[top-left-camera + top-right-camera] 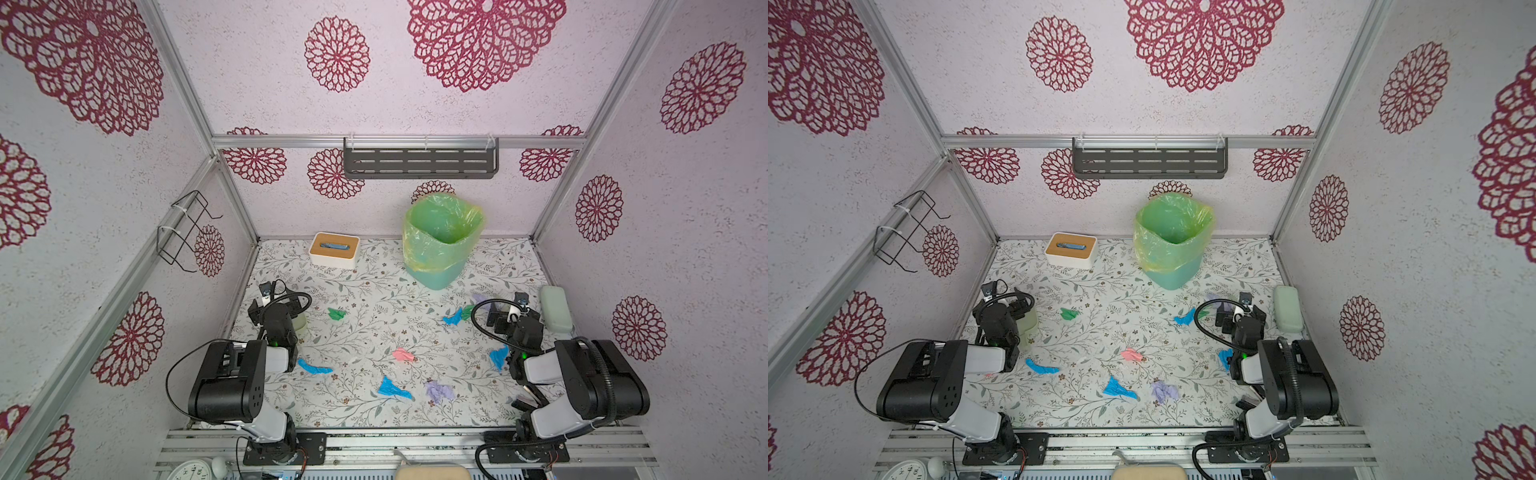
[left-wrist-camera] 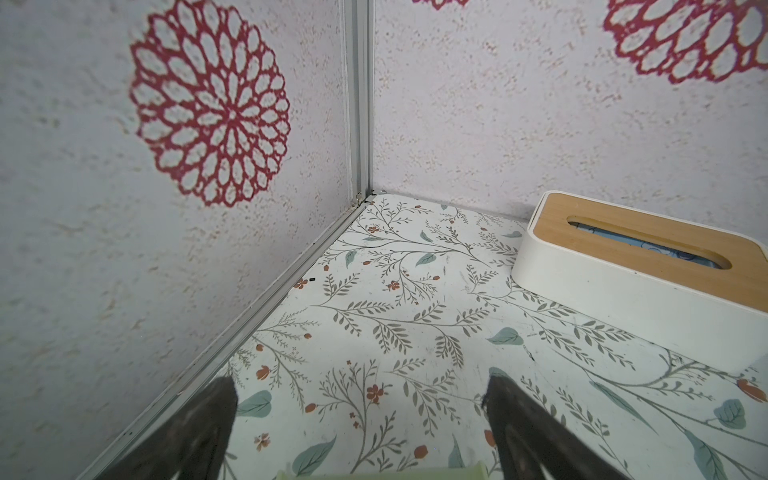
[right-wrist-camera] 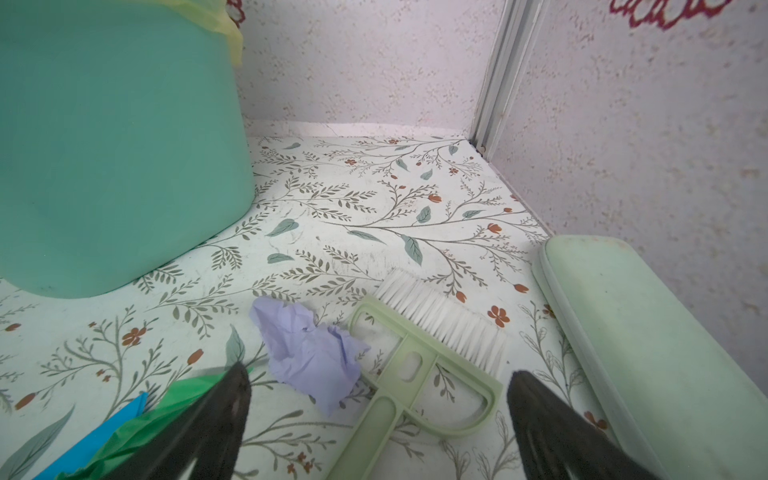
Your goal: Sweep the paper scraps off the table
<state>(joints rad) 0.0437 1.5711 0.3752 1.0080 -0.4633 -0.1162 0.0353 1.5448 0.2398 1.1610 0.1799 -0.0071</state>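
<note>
right wrist only: brush [image 3: 386, 415] beside lilac scrap [image 3: 307, 353] | left gripper [image 2: 361, 384], right gripper [image 3: 380, 374] released

You have, by colour:
- Worktop [image 1: 365, 291]: white, printed with grey-green vines and small brownish flowers.
- Paper scraps [image 1: 392, 388]: bright blue, green, pink, lilac.
- Bin [image 1: 432, 276]: teal.
- Liner [image 1: 415, 249]: yellow-green (see-through).
- Brush [image 3: 384, 405]: pale green, white bristles.
- Box [image 1: 332, 259]: white, tan lid.
- Walls [image 1: 249, 62]: pinkish, crimson rosettes.
</note>
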